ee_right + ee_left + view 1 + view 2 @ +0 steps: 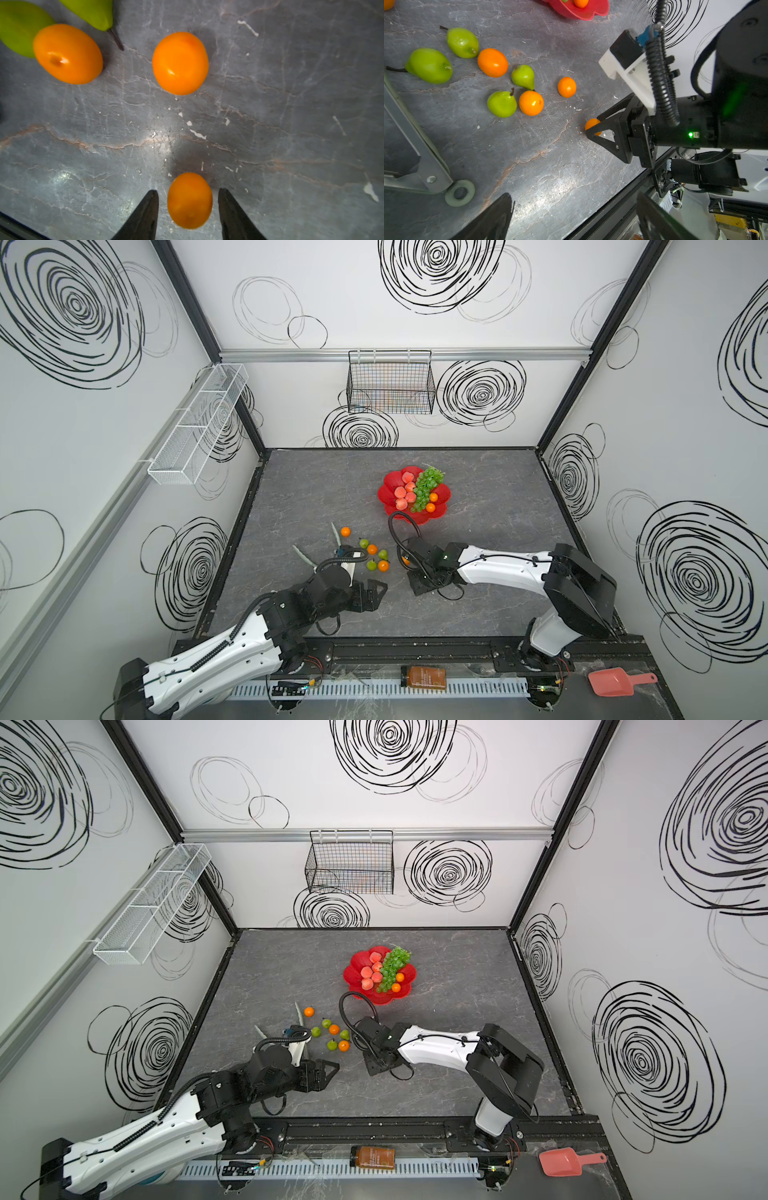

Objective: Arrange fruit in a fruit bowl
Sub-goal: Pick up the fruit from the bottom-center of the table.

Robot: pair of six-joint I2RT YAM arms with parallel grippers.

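my right pincer (188, 190) stands open around one tangerine (189, 200), gaps both sides. two more tangerines lie ahead, two pears (95, 12) beyond. elsewhere is bare counter (291, 104). left pincer (574, 194) open, empty.

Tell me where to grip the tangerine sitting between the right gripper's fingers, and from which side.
Take the tangerine across its narrower middle, coming down from above like the right gripper. It lies apart from the other fruit, oval, long axis in line with the open fingers, bare table on both flanks, so they should close squarely.
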